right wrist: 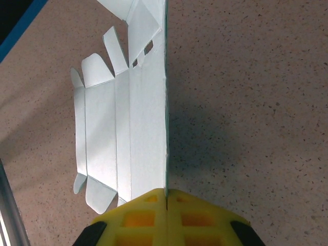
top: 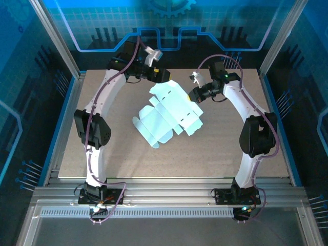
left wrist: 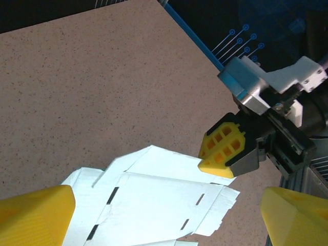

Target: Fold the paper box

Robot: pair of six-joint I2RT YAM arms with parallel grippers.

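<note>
Right jaws clamped on the paper box (right wrist: 130, 138); left jaws apart.
Right jaws are shut together on the right edge of the unfolded sheet. Left jaws stand wide open over its far end. The sheet lies spread mid-table (top: 220, 154), nearer the far edge, with slots and rounded flaps showing.

Top camera looks down from high behind the arm bases, taking in the whole table (top: 102, 159) with the box (top: 169, 115) at centre. Left wrist camera, close in, faces across the table past its own yellow fingers (left wrist: 36, 218) to the box and the right gripper (left wrist: 224, 148). Right wrist camera, closer still, sights past its own pads (right wrist: 143, 215) along the box's raised edge. All three views share the box.
</note>
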